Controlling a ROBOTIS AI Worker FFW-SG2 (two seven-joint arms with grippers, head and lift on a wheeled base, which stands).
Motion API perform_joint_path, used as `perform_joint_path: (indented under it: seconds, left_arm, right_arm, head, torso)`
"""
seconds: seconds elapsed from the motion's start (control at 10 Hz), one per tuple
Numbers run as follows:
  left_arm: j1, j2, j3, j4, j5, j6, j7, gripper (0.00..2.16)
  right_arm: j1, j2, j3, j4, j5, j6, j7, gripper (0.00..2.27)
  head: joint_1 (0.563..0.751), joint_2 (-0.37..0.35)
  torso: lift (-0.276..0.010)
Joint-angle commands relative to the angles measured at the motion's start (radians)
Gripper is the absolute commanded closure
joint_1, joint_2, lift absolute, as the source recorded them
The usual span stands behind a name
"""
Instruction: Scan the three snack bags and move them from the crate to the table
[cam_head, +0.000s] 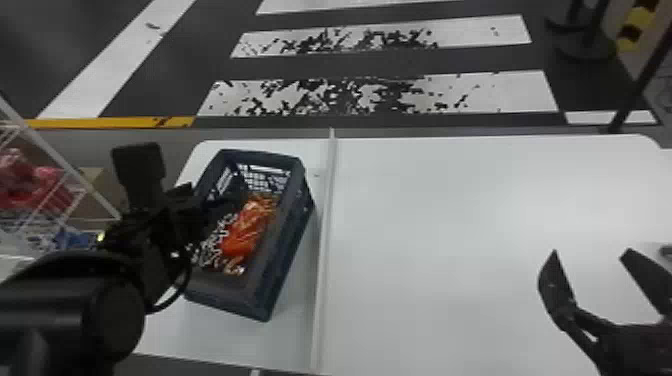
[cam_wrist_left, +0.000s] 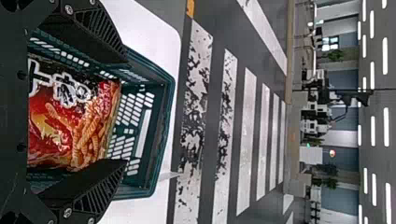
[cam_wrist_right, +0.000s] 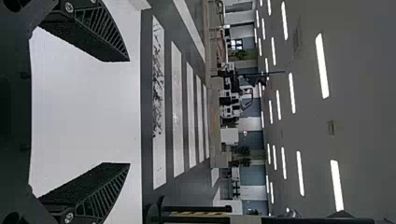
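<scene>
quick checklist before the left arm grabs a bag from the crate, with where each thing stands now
1. Crate upright on the table: ok, left of the pale divider strip.
2. Left gripper open and unloaded: ok.
3. Snack bag lined up with the left fingers: ok in the left wrist view, where it shows between them.
4. Fingers low enough to close on the bag: cannot tell, the depth is hard to judge.
5. All three bags in the crate: cannot tell, only one stands out.
6. Right gripper away from the crate: ok, open over the table's right side.
</scene>
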Motion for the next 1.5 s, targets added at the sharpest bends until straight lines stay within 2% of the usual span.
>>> perform_joint_path:
  seconds: [0.0,0.4,0.6,1.0,1.1,1.2,1.3,1.4]
  left_arm:
    - [-0.099,0.008,-0.001,0.055,0.004,0.227,0.001,0.14]
    - [-0.180,0.022,-0.055,0.155,-0.028,0.335,-0.010,0.15]
    - [-0.215,0.024,-0.076,0.216,-0.045,0.338,-0.020,0.16]
    - [-0.218,0.028,-0.081,0.287,-0.067,0.341,-0.025,0.24]
    - [-0.225,0.024,-0.081,0.308,-0.076,0.341,-0.045,0.42]
    - [-0.229,0.021,-0.082,0.324,-0.079,0.338,-0.048,0.90]
    - [-0.229,0.021,-0.081,0.324,-0.077,0.335,-0.047,1.47]
    - [-0.229,0.021,-0.079,0.319,-0.077,0.335,-0.047,1.74]
  right_arm:
    - [0.001,-0.003,0.001,0.022,0.002,-0.018,0.000,0.09]
    - [0.002,-0.006,0.012,0.039,0.020,-0.030,-0.002,0.09]
    - [0.001,-0.017,0.016,0.041,0.020,-0.033,-0.014,0.09]
    - [-0.032,-0.061,0.052,0.065,0.013,-0.030,-0.026,0.09]
    - [-0.033,-0.061,0.052,0.073,0.005,-0.033,-0.026,0.09]
    - [-0.038,-0.063,0.052,0.081,-0.003,-0.048,-0.028,0.09]
    - [-0.039,-0.063,0.052,0.087,-0.007,-0.064,-0.028,0.09]
    - [-0.042,-0.063,0.052,0.087,-0.009,-0.064,-0.028,0.09]
  head:
    - [0.695,0.200]
    - [0.695,0.207]
    - [0.695,0.198]
    - [0.695,0.211]
    - [0.695,0.219]
    - [0.695,0.219]
    - [0.695,0.218]
    - [0.695,0.216]
  torso:
    - [-0.062]
    - [-0.062]
    - [-0.062]
    - [-0.062]
    - [-0.062]
    - [-0.062]
    - [-0.062]
    - [-0.062]
